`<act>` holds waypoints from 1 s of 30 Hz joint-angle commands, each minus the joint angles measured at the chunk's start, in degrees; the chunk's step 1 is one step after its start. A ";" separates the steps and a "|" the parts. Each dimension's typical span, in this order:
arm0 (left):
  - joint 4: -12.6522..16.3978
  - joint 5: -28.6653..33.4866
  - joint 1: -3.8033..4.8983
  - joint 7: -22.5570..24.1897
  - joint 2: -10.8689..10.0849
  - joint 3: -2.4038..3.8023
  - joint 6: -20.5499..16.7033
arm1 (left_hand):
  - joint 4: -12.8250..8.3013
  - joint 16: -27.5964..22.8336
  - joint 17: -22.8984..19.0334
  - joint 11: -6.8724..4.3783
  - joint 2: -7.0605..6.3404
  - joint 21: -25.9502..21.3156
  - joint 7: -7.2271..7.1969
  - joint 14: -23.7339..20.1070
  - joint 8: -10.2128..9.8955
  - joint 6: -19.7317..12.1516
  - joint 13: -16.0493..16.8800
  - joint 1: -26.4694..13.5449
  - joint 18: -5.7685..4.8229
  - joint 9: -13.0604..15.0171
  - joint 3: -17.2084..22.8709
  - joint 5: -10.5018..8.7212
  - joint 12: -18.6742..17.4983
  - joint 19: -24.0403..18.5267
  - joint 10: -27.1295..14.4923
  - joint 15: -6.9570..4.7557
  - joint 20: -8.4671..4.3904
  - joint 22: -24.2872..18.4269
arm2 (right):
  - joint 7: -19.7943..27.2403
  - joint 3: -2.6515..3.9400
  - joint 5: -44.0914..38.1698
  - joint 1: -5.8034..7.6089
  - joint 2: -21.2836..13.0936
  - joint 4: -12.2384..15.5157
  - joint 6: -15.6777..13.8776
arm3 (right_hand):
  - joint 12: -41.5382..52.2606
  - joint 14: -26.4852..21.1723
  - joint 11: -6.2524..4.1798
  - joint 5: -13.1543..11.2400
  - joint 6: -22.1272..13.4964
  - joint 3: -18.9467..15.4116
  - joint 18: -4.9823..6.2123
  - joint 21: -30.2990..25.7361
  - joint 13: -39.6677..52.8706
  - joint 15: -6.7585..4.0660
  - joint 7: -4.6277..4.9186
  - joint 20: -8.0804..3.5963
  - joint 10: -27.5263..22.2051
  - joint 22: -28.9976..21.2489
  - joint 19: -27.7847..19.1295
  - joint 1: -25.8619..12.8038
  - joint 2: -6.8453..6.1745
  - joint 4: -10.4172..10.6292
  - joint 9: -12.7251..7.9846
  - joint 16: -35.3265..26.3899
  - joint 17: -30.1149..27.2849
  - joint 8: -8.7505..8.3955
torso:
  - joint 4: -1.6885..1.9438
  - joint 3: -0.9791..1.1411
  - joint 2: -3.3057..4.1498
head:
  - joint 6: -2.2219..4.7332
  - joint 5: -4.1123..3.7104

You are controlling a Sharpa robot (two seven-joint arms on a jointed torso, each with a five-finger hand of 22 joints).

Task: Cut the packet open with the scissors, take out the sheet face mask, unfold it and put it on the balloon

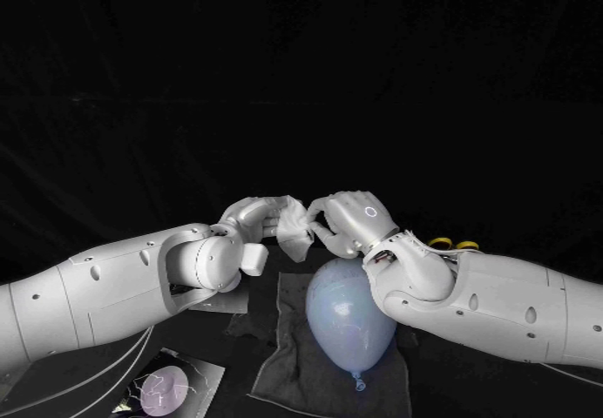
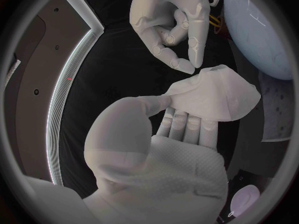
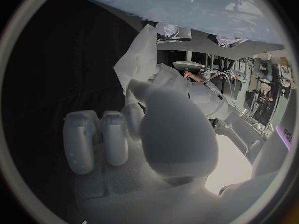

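Note:
My left hand (image 1: 252, 219) pinches the folded white sheet mask (image 1: 293, 228) between thumb and fingers, raised over the far end of the pale blue balloon (image 1: 349, 315). In the left wrist view the mask (image 2: 215, 97) lies across my left fingers (image 2: 187, 127). My right hand (image 1: 352, 218) faces it with fingers curled in and thumb against a finger. Its fingertips (image 2: 187, 64) pinch the mask's edge. In the right wrist view the mask (image 3: 140, 59) hangs beyond my right hand (image 3: 149, 129). The cut packet (image 1: 164, 388) lies at the near left.
The balloon lies on a grey towel (image 1: 283, 366) in the middle of the black table, knot towards me. Scissors with yellow handles (image 1: 452, 244) lie behind my right forearm. My two forearms flank the balloon closely.

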 commanded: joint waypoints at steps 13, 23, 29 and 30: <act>-0.15 -3.15 0.06 -0.34 0.44 0.03 0.17 | 1.15 -0.33 0.26 -0.17 -0.47 -2.12 -0.30 0.92 0.63 0.20 0.11 0.67 0.53 0.56 -1.62 0.32 0.33 -1.41 0.67 -0.34 0.68 -0.30 | 1.33 0.18 4.08 0.03 0.77 0.18 -7.81 | -2.49 5.97 1.56 -0.18 -3.54 -5.72 -0.37 0.20 2.97 0.66 1.61 0.35 -1.46 15.10 6.00 -8.31 -7.53 3.58 -0.51 0.23 15.05 -1.51 | 0.05 0.01 0.01 | 0.37 -0.10; -0.05 -3.97 0.05 -0.66 0.76 0.01 -0.88 | 1.26 -0.60 0.32 -0.23 -0.60 -3.32 -0.36 1.25 0.69 0.30 0.08 1.26 0.53 0.73 -1.71 0.33 0.27 -2.77 0.91 -0.29 1.09 -0.29 | -0.41 0.20 3.71 -0.09 3.11 -1.96 -6.55 | -3.44 5.97 1.88 -0.18 -3.53 -10.05 -0.37 0.20 2.49 1.01 1.86 0.91 -2.22 15.10 6.00 -8.20 -8.11 5.18 -1.22 0.23 15.05 -2.55 | 0.02 -0.05 0.01 | 0.36 -0.10; 0.14 -4.63 0.04 -0.90 0.85 0.01 -1.27 | 1.19 -0.69 0.33 -0.26 -0.84 -3.88 -0.37 1.56 0.76 0.41 0.09 1.58 0.53 0.82 -1.74 0.34 0.28 -3.44 1.09 -0.32 1.33 -0.27 | -1.42 0.20 3.02 -0.19 4.11 -3.02 -6.10 | -3.34 5.97 1.88 -0.16 -3.34 -11.25 -0.37 0.20 2.60 1.02 1.85 0.98 -2.18 15.10 6.00 -7.70 -7.80 5.69 -1.40 0.23 15.05 -2.76 | 0.04 -0.02 -0.01 | 0.44 -0.12; 0.19 -4.72 0.04 -0.93 0.85 0.01 -1.36 | 1.20 -0.69 0.32 -0.26 -0.85 -3.95 -0.37 1.64 0.76 0.42 0.09 1.62 0.53 0.83 -1.73 0.34 0.29 -3.51 1.12 -0.33 1.36 -0.26 | -1.66 0.20 2.79 -0.21 4.22 -3.15 -5.98 | -3.35 5.97 1.86 -0.16 -3.24 -11.39 -0.37 0.20 2.60 1.02 1.83 0.98 -2.18 15.10 6.00 -7.58 -7.68 5.77 -1.41 0.23 15.05 -2.75 | 0.05 -0.02 -0.01 | 0.42 -0.12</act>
